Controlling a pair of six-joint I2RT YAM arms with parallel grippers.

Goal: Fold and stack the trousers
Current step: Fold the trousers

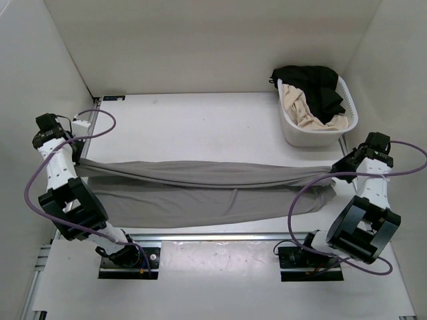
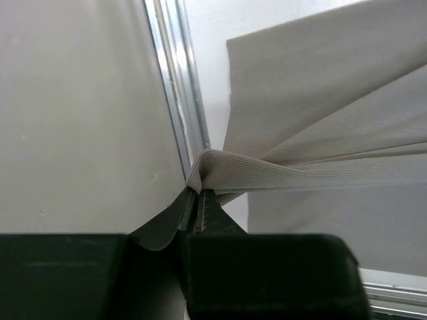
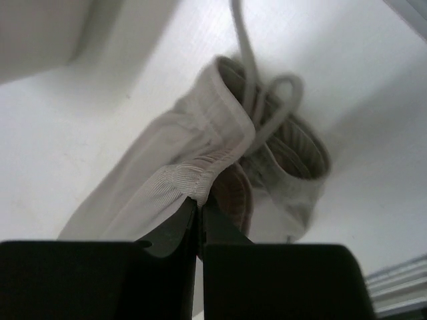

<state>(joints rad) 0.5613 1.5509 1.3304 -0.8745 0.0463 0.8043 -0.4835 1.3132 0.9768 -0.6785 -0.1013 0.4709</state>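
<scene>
Grey trousers (image 1: pixel 200 190) are stretched across the table from left to right, one long edge lifted taut between the two grippers. My left gripper (image 1: pixel 79 161) is shut on the leg-hem end at the far left; the left wrist view shows the jaws pinching a fold of ribbed grey cloth (image 2: pixel 220 170). My right gripper (image 1: pixel 339 168) is shut on the waistband end at the right; the right wrist view shows the jaws pinching the waistband (image 3: pixel 193 183) with its drawstring (image 3: pixel 250 93) hanging loose.
A white laundry basket (image 1: pixel 293 131) at the back right holds black and beige garments (image 1: pixel 313 90). A metal rail (image 2: pixel 177 107) runs along the table's left edge beside the white side wall. Purple cables loop off both arms.
</scene>
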